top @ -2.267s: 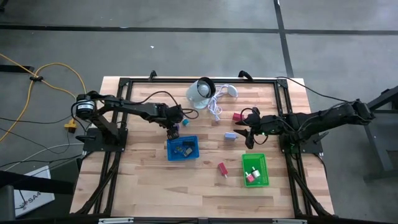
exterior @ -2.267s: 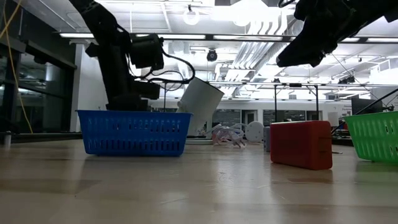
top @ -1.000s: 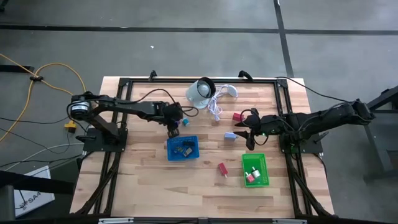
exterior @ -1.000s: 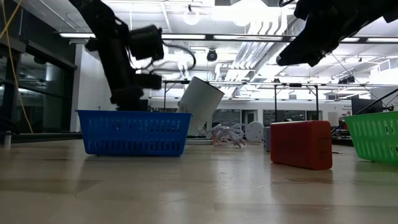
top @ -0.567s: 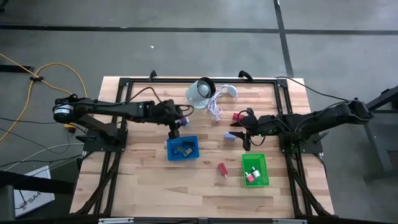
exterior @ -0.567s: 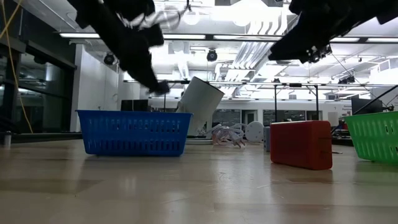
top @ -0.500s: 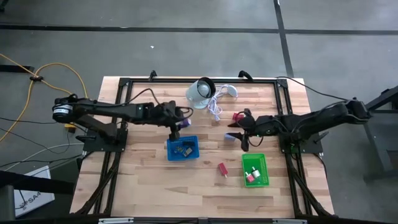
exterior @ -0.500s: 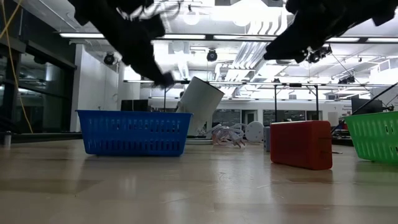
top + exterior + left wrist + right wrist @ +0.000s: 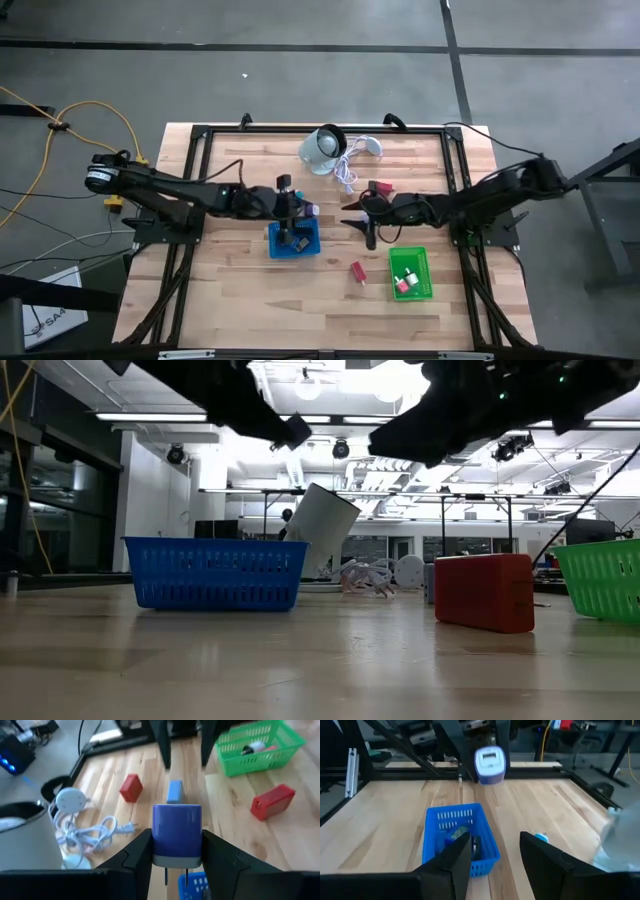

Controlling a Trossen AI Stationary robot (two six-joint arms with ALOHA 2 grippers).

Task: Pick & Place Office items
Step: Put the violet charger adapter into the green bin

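Looking down at the bench (image 9: 240, 290), the nearest pieces sit low in the frame: a red block (image 9: 357, 271) lies alone just left of the green basket (image 9: 409, 274), which holds a red piece and a pale one. Above that, at centre, the blue basket (image 9: 294, 240) carries a few dark items. The left hand (image 9: 297, 209) hangs over its upper edge, clenched on a purple-blue charger block (image 9: 176, 831) that shows plainly between its fingers (image 9: 135, 851) in the left wrist view, lifted clear of the bench. Just right of centre the right hand (image 9: 362, 222) reaches toward the basket with its fingers parted and nothing between them. A pale blue block (image 9: 175, 791) and a second red block (image 9: 131, 787) lie on the wood close to it, as the left wrist view shows. Farther up the frame, near the top edge of the bench, the white round device (image 9: 322, 147) rests with its white cable (image 9: 347, 172) trailing below it.
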